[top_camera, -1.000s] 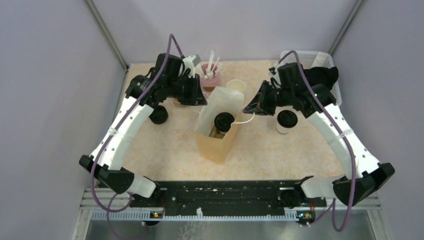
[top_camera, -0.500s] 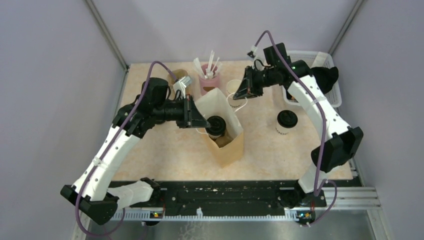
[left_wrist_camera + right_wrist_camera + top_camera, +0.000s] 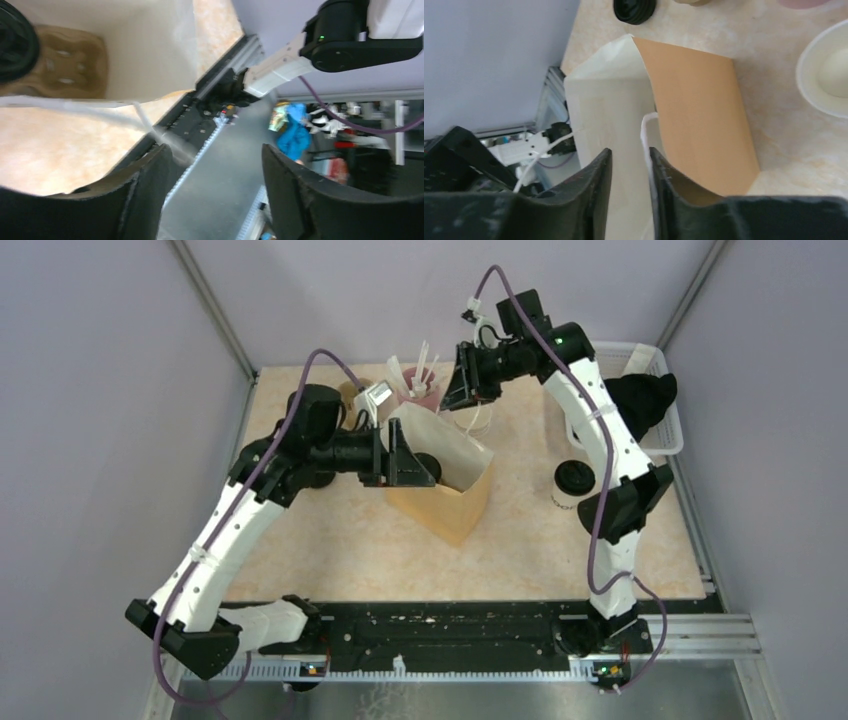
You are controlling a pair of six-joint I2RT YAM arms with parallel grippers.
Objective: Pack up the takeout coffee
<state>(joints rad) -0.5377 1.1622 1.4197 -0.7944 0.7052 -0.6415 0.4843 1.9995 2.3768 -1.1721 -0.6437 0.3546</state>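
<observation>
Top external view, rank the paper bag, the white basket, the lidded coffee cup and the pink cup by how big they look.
1. paper bag
2. white basket, partly covered
3. lidded coffee cup and pink cup: about alike, the pink one partly hidden.

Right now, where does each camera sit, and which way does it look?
Top: above and behind the arms, looking down on the table; both arms show.
Left wrist: beside the paper bag, facing the near rail; the open left gripper shows.
Right wrist: above the far side, looking down on the bag; the right gripper shows.
All three share the bag.
</observation>
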